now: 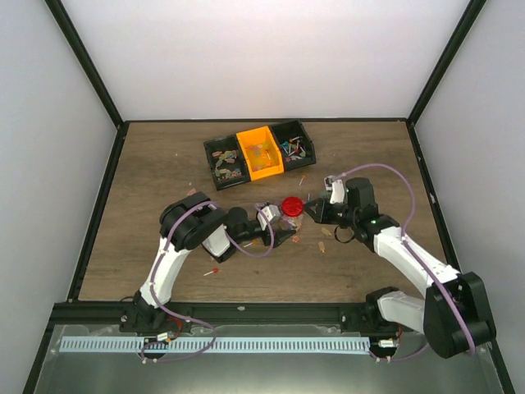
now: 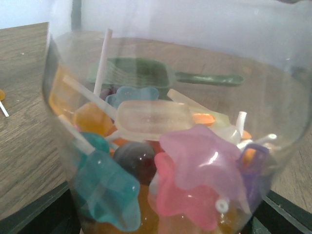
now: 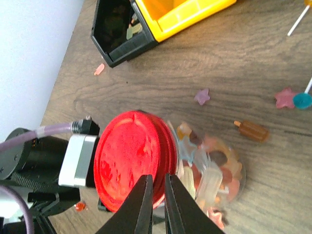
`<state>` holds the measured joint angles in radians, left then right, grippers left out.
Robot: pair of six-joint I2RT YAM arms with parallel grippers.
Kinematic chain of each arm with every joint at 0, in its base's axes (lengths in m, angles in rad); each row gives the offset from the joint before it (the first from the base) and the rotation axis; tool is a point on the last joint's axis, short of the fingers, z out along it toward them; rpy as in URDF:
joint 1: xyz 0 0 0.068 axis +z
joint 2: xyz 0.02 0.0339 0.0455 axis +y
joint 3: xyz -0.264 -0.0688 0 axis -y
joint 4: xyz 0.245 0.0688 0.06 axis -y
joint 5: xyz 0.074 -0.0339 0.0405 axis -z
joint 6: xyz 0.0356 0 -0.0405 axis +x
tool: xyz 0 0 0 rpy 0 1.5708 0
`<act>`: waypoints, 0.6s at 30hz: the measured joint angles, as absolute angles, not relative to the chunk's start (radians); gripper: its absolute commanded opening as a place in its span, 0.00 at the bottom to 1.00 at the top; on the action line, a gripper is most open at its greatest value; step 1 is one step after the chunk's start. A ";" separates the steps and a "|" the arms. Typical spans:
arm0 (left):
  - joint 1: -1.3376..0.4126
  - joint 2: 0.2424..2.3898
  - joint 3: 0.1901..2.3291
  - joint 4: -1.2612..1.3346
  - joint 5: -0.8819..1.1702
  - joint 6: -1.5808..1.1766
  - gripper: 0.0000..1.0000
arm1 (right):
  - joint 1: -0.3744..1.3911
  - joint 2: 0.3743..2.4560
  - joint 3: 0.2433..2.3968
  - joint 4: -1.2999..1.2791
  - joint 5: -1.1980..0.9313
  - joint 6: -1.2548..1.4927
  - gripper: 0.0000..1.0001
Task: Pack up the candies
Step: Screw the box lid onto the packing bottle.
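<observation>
Candies (image 2: 161, 161): translucent stars, sticks and balls in many colours, heaped in clear jar (image 2: 56, 126); a few strays on surface (image 3: 146, 87).
Left jaws: spread wide, clasping jar.
Red lid (image 3: 129, 161): partly covering jar mouth.
Right jaws: pinching lid's rim.

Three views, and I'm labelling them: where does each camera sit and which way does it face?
Top external: above and behind the bases, looking down on table, bins and lid; left arm and right arm show.
Left wrist: on the left arm, facing into the held jar of candies, scoop beyond; its fingers at bottom corners.
Right wrist: on the right arm, looking down on lid and jar; its claw pinches the lid's rim.
Shared: both wrist views show the jar.
</observation>
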<state>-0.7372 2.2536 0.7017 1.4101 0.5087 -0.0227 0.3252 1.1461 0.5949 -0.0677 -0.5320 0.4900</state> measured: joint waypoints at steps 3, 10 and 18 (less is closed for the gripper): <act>-0.737 2.255 0.706 1.410 0.504 -0.027 0.81 | 0.331 1.116 0.593 -0.115 -0.526 0.491 0.09; -0.733 2.255 0.706 1.411 0.502 -0.031 0.81 | 0.330 1.124 0.681 -0.206 -0.445 0.483 0.16; -0.733 2.255 0.706 1.411 0.502 -0.035 0.82 | 0.329 1.269 0.783 -0.172 -0.437 0.453 0.17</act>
<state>-0.7326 2.2551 0.7059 1.4113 0.5022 -0.0345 0.3286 1.2686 0.7826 -0.1719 -0.4370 0.4534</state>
